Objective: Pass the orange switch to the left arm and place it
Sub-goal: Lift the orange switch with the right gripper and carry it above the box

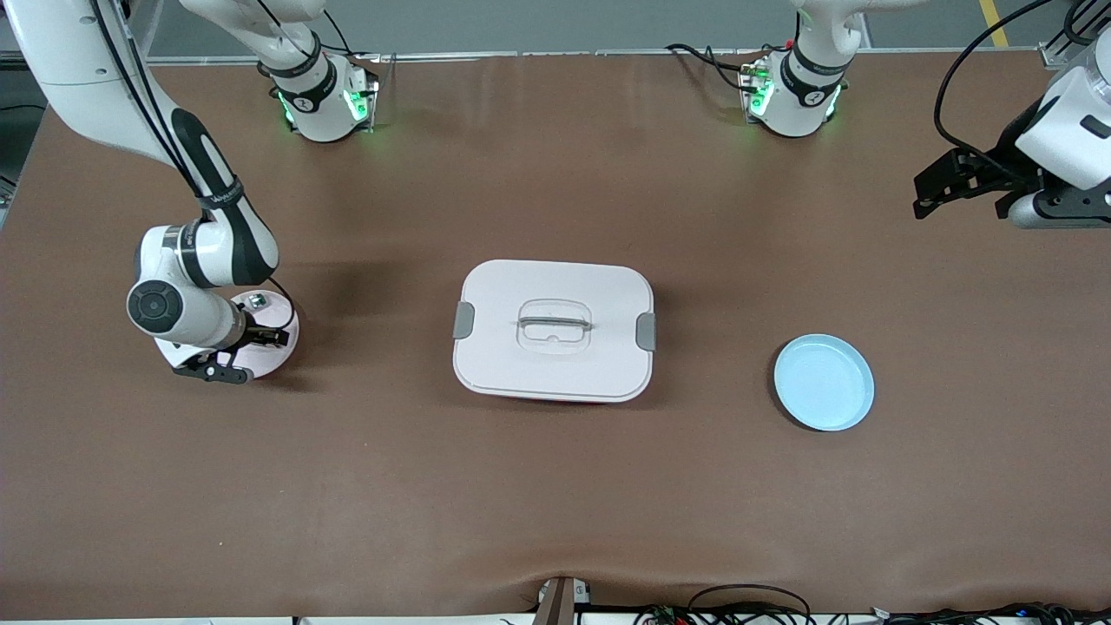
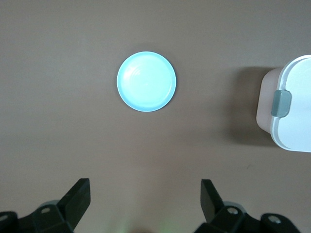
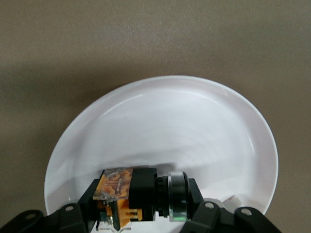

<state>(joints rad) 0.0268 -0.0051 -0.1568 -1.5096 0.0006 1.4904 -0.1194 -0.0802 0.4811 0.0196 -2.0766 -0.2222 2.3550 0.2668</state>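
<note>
The orange switch (image 3: 129, 187), black with an orange band, lies between the fingers of my right gripper (image 3: 141, 206), which close on its two ends just above the pink plate (image 3: 184, 126). In the front view my right gripper (image 1: 271, 337) is low over that plate (image 1: 285, 323) at the right arm's end of the table; the switch is hidden there. The white box (image 1: 555, 365) stands at the table's middle. My left gripper (image 1: 937, 187) waits open and empty in the air at the left arm's end; its wrist view shows the wide gap (image 2: 146, 194) and the box's corner (image 2: 296, 126).
A light-blue plate (image 1: 823, 382) lies between the box and the left arm's end, also in the left wrist view (image 2: 146, 81). A small clear-and-grey part with green (image 1: 255, 301) sits on the pink plate. Cables run along the table's front edge.
</note>
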